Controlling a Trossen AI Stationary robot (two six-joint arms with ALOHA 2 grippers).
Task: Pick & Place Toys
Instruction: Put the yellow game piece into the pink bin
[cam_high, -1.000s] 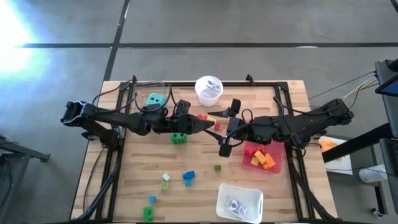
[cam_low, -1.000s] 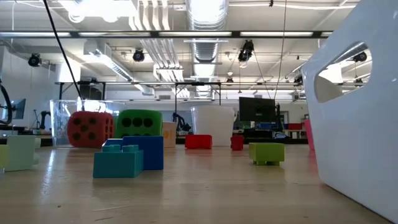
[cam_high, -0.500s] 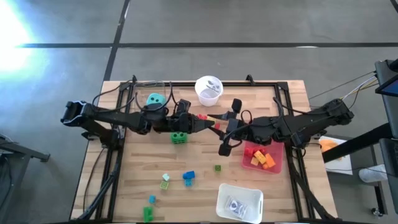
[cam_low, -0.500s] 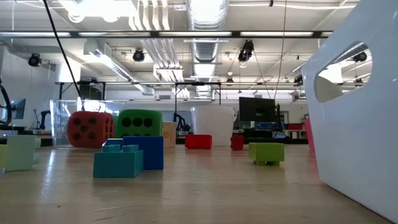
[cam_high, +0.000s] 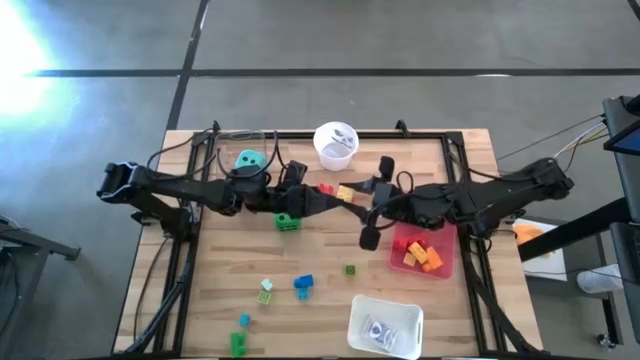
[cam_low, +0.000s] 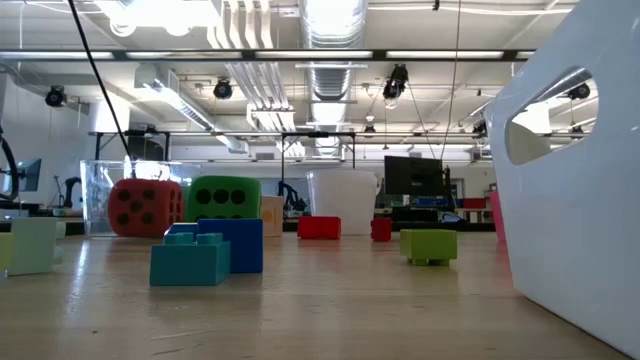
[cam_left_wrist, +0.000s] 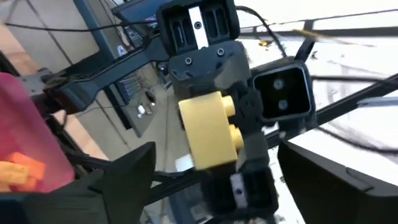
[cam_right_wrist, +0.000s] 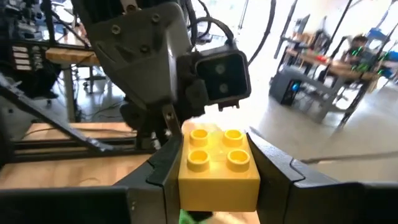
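Nearest to me, at the table's front edge, sits the white tray (cam_high: 385, 325), with a blue brick (cam_high: 303, 284) and a small green brick (cam_high: 350, 269) on the boards just behind it. Off to the right, the pink bin (cam_high: 443, 262) already has orange and yellow bricks in it.

Further back, over the middle of the table, the two arms meet nose to nose. The right gripper (cam_right_wrist: 217, 168) is clamped on a yellow brick (cam_right_wrist: 217, 167), one finger pressed to each side, and holds it up in the air. The left gripper (cam_left_wrist: 214, 165) faces it with its fingers spread wide, one on either side of the brick and neither touching it. So this looks like a hand-over just finishing: the left has let go and the right has the brick.

Under the arms lie the green die (cam_high: 288, 221) and a red brick (cam_high: 325, 188). Behind them stand the teal die (cam_high: 249, 160) and the white cup (cam_high: 335, 143).

Next, I'd say the left arm must back straight off so its fingers don't clip the brick. Then the right can swing to the bin beside it and drop the brick in.
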